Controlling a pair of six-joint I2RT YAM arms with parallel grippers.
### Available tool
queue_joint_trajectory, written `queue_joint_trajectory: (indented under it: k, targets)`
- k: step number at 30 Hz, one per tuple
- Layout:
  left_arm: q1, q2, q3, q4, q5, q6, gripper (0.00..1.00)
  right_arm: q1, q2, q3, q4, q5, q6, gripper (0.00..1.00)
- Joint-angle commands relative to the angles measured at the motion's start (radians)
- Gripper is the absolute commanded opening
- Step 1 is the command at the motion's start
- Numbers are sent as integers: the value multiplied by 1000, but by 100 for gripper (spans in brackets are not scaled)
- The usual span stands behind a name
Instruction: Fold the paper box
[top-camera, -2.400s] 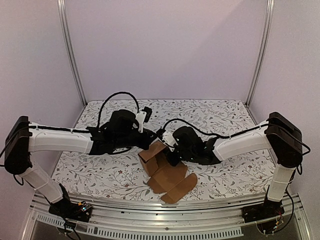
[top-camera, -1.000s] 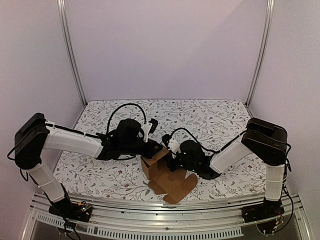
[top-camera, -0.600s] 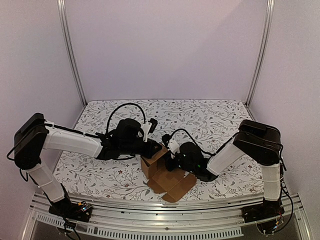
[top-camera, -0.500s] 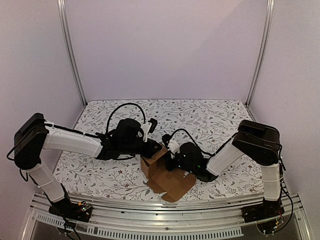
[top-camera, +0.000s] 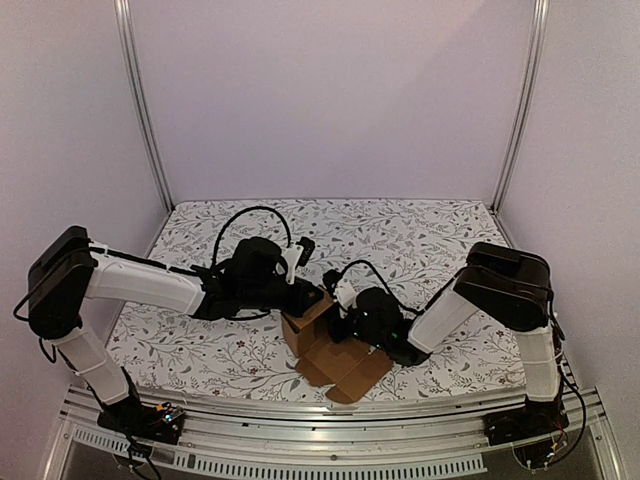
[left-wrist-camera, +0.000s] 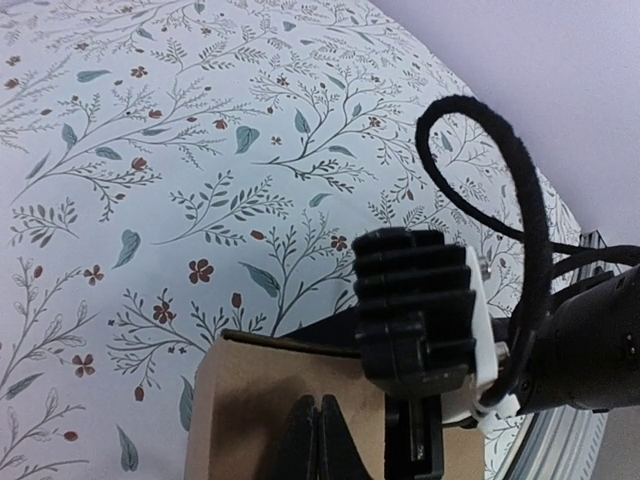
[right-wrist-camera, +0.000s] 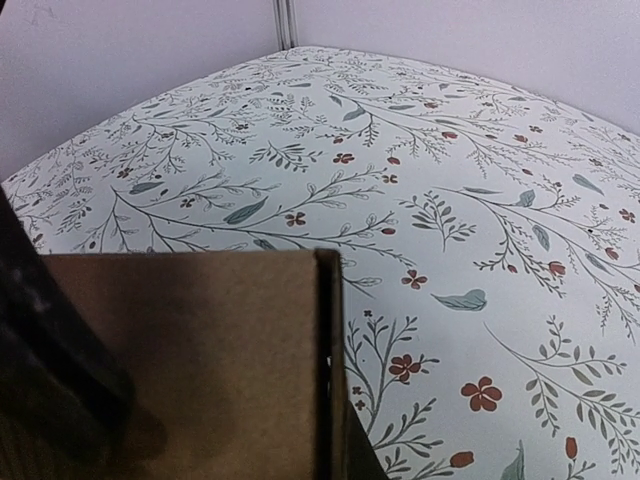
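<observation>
The paper box (top-camera: 322, 345) is brown cardboard, half raised near the table's front middle, with flat flaps (top-camera: 352, 372) spread toward the front edge. My left gripper (top-camera: 308, 297) comes in from the left, shut and empty. Its tips (left-wrist-camera: 320, 432) rest against the box's upright panel (left-wrist-camera: 255, 400). My right gripper (top-camera: 345, 322) reaches in from the right. In the left wrist view the right gripper (left-wrist-camera: 425, 440) straddles that panel's top edge, closed on the wall. The box wall (right-wrist-camera: 180, 340) fills the right wrist view's lower left. One dark fingertip (right-wrist-camera: 372, 462) shows beside its edge.
A floral cloth (top-camera: 430, 240) covers the table. An aluminium rail (top-camera: 330, 425) runs along the front edge, upright posts (top-camera: 142, 110) stand at the back corners, and lilac walls close in behind. The left arm's black cable loop (left-wrist-camera: 520, 170) arches over the wrist.
The right arm has folded in, its elbow shifting left toward the box while its gripper stays at the box wall. The left arm and the box have held still over the last second.
</observation>
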Motion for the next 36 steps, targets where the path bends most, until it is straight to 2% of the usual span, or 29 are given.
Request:
queue_joint_trajectory:
  k: [1, 7, 10, 13, 17, 22, 31, 36]
  targets:
    - [8, -1, -18, -95, 15, 8, 0, -6, 29, 28, 30, 21, 4, 0]
    - [7, -9, -21, -99, 11, 9, 0, -7, 34, 36, 34, 28, 5, 0]
    - [9, -13, -22, -104, 8, 11, 0, -7, 31, 32, 42, 32, 8, 13]
    - [9, -14, -22, -108, 3, 14, 0, -7, 23, 26, 49, 38, 7, 16]
    - [9, -11, -20, -109, 4, 14, 0, -7, 11, 24, 53, 42, 2, 13]
    - [9, -13, -21, -109, 6, 13, 0, -6, 16, 24, 57, 47, -3, 0]
    - [9, -26, -23, -116, -5, 10, 0, 3, 20, 18, 55, 84, -10, 0]
    - [10, -83, -9, -159, -47, 19, 17, 9, 1, 7, 18, 144, -31, 0]
